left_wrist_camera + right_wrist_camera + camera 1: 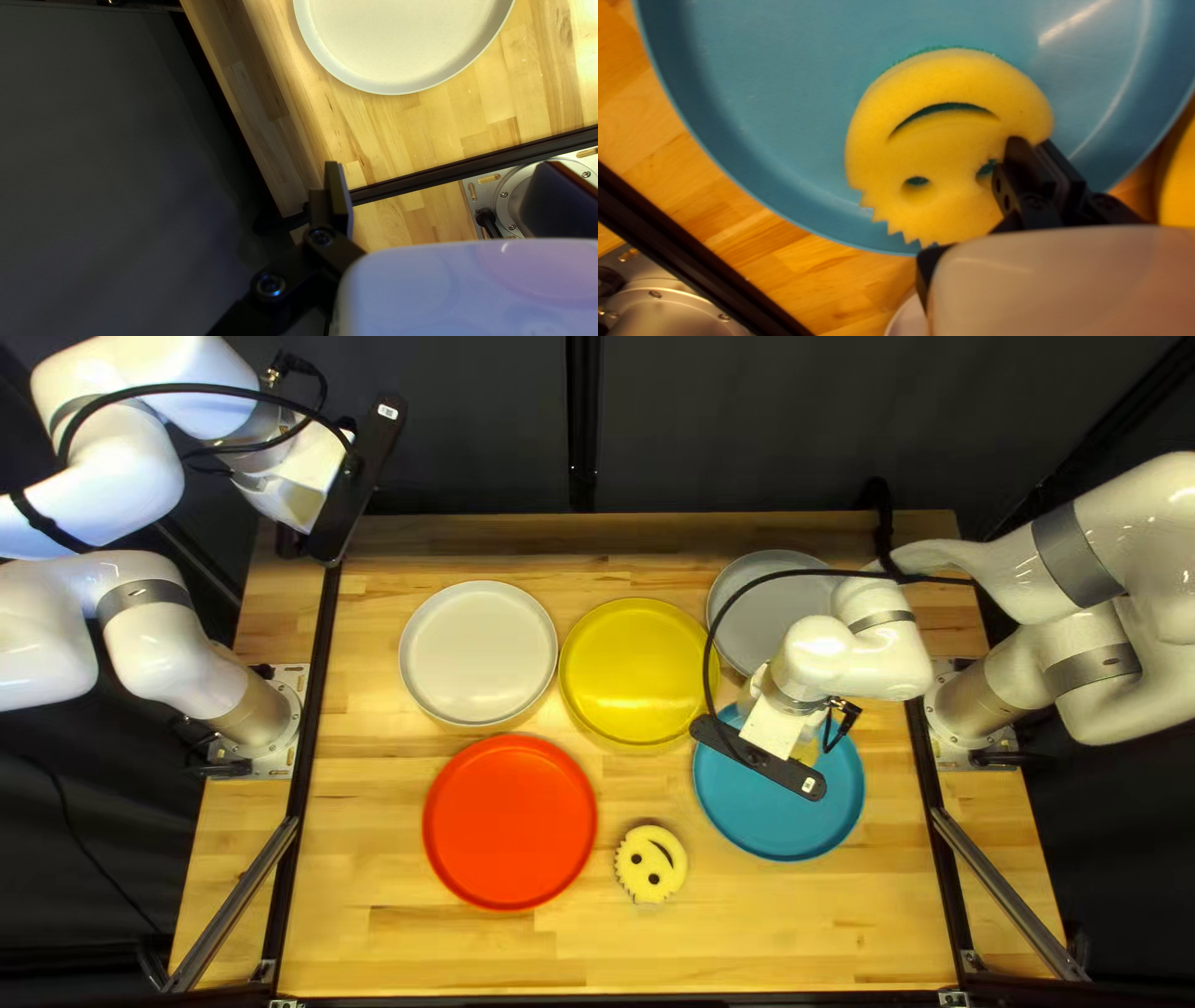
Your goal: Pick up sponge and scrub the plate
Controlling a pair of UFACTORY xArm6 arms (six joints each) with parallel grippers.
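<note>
So, my right gripper is pinching the sponge by its edge, one finger on the smiley face and the other against the back, the two nearly meeting. The face is turned up to the wrist cam, green scrubby side underneath. All that's over the blue plate, and from the top left view I've got the sponge at about 1 o'clock on it, mostly hidden under the gripper. Can't tell from my end if it's actually touching the plate.

If the yellow plate is the middle of the clock, that blue one sits at 4 o'clock, with the grey plate at 2, partly covered by my right arm. The spare sponge is at 6 o'clock, flat on the wood, smiley up and just beside the red plate, which is at 7. The white plate is at 9, close to the yellow one.

My left gripper is way out at 10 o'clock, up over the table's far corner, fingers spread apart. Its own cam has the white plate ahead of it on the wood.
</note>
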